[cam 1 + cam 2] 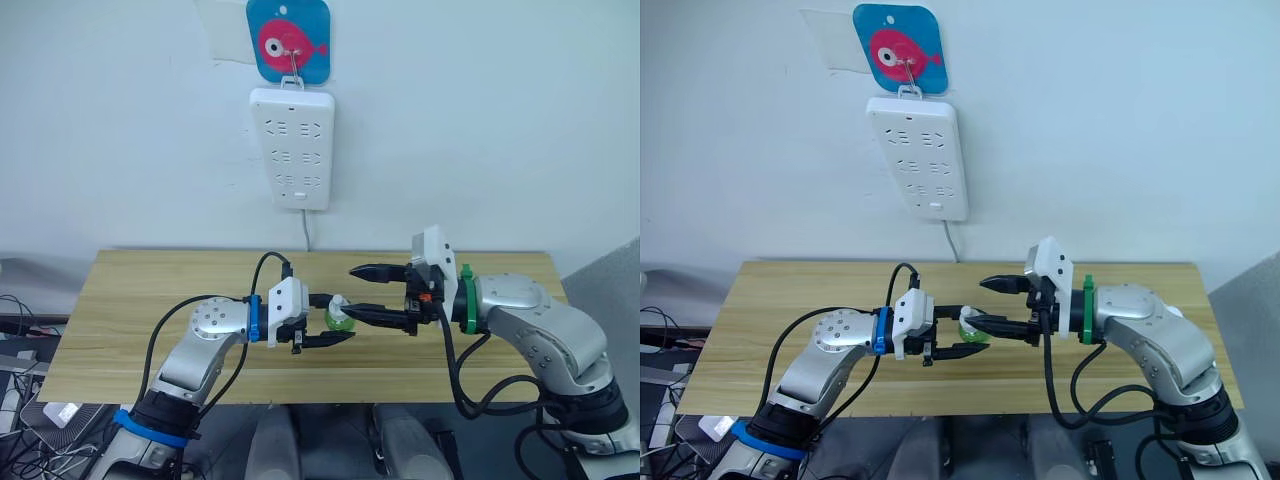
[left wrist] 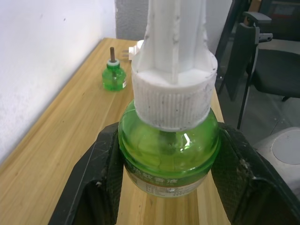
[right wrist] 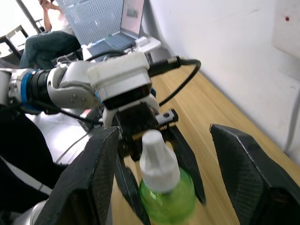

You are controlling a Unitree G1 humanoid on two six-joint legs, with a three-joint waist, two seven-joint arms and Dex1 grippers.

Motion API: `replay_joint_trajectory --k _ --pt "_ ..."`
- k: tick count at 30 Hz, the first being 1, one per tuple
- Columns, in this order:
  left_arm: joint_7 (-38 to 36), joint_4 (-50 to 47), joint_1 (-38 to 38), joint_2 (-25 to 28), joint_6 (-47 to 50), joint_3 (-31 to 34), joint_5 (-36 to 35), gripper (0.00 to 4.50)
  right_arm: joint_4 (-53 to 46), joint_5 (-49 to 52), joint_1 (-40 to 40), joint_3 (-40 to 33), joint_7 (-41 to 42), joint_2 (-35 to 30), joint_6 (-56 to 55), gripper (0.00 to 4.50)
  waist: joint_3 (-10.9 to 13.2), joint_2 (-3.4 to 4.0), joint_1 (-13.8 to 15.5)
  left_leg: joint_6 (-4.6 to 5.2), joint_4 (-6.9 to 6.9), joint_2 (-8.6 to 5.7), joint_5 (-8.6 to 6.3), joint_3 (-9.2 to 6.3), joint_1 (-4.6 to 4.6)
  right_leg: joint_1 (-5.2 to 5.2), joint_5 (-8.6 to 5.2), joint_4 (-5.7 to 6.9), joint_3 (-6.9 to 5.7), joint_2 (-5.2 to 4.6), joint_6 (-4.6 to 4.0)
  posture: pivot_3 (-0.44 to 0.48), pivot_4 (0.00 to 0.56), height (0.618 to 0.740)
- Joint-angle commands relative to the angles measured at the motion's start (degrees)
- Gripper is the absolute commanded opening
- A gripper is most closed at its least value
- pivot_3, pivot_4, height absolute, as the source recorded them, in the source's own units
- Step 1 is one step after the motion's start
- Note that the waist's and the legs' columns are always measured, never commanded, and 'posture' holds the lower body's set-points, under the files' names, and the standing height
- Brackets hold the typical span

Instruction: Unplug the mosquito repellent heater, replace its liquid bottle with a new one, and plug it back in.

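The new one (image 2: 168, 150), a green bottle with a white ribbed cap, is held above the wooden table (image 1: 150, 300) by my left gripper (image 1: 343, 322), whose fingers (image 2: 93, 187) are shut on its body. My right gripper (image 1: 352, 292) faces it from the right and is open, its fingers (image 3: 248, 173) spread on either side of the cap (image 3: 157, 161) without closing on it. Farther along the table stands the capless liquid bottle (image 2: 114, 77) with its brown wick. The white heater (image 2: 135, 50) lies just behind it, a prong showing.
A white power strip (image 1: 291, 148) hangs on the wall under a blue fish hook (image 1: 288, 40), its cable dropping behind the table. A black chair (image 2: 267, 70) stands beyond the table's end. A seated person (image 3: 51, 37) and a laptop are in the background.
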Motion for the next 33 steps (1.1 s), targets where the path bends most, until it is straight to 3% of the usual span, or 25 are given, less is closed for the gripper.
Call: replay_joint_trajectory --k 1,6,8,16,21,27,30,33 --pt "-0.70 -2.71 0.49 -0.03 -0.59 -0.43 -0.74 2.25 -1.52 0.54 -0.27 0.65 -1.10 0.92 -0.08 3.23 0.00 0.00 0.00 0.00 0.00 0.00 0.00 0.00 0.00 0.00 0.00 0.00 0.00 0.00 0.00 -0.111 0.236 0.740" --pt "-0.62 -3.24 0.77 -0.13 -0.34 -0.44 -0.66 2.25 -1.33 -1.98 0.68 3.31 -0.57 0.63 -2.40 3.23 0.00 0.00 0.04 0.00 0.00 0.00 0.00 0.00 0.00 0.00 0.00 0.00 -0.01 0.00 0.00 -0.103 0.235 0.740" --pt "-0.53 -3.47 1.01 -0.10 -0.27 -0.37 -0.64 2.25 -1.08 -3.58 1.10 4.30 0.05 0.13 -4.00 2.85 0.00 0.00 0.05 0.00 0.00 0.00 0.00 0.00 0.00 0.00 0.00 0.00 0.00 0.00 0.00 -0.101 0.236 0.740" --pt "-0.11 -4.47 1.93 -0.10 0.13 -0.51 -0.65 2.25 -0.32 -4.52 1.38 4.66 0.25 0.90 -6.51 0.22 0.00 0.00 0.09 0.00 0.00 0.00 0.00 -0.01 0.00 0.00 0.00 0.01 -0.01 0.00 0.00 -0.098 0.239 0.740" --pt "0.05 -3.93 1.86 -0.11 -0.08 -0.52 -0.50 2.25 -3.31 1.32 0.55 -0.04 -1.44 2.12 -3.28 0.23 0.00 0.00 0.10 0.00 0.00 0.00 0.00 -0.01 0.00 -0.01 0.00 0.02 -0.01 0.00 0.00 -0.100 0.248 0.740" --pt "0.55 -1.79 2.58 0.69 -0.39 0.88 -0.20 2.25 -3.52 8.97 -7.14 -12.49 -14.73 3.54 4.67 0.23 0.00 0.00 0.02 0.01 0.01 0.00 0.00 -0.02 0.00 0.00 0.00 0.06 0.00 0.00 0.00 -0.110 0.260 0.740" --pt "1.23 -1.52 2.68 0.56 -0.03 1.25 -0.51 2.25 -2.14 3.93 -6.31 -14.44 -21.05 3.77 3.42 0.23 0.00 0.00 0.13 0.01 -0.04 0.00 -0.01 -0.01 0.00 -0.01 0.00 0.01 -0.01 0.00 0.00 -0.118 0.261 0.740" --pt "1.64 -1.66 2.83 0.44 0.00 1.01 -0.48 2.25 -0.95 -6.03 0.53 -10.94 -24.00 1.46 -1.55 0.23 0.00 0.00 0.36 0.01 -0.07 0.00 -0.01 -0.02 -0.07 -0.03 0.00 -0.11 -0.04 -0.02 0.00 -0.121 0.262 0.740"
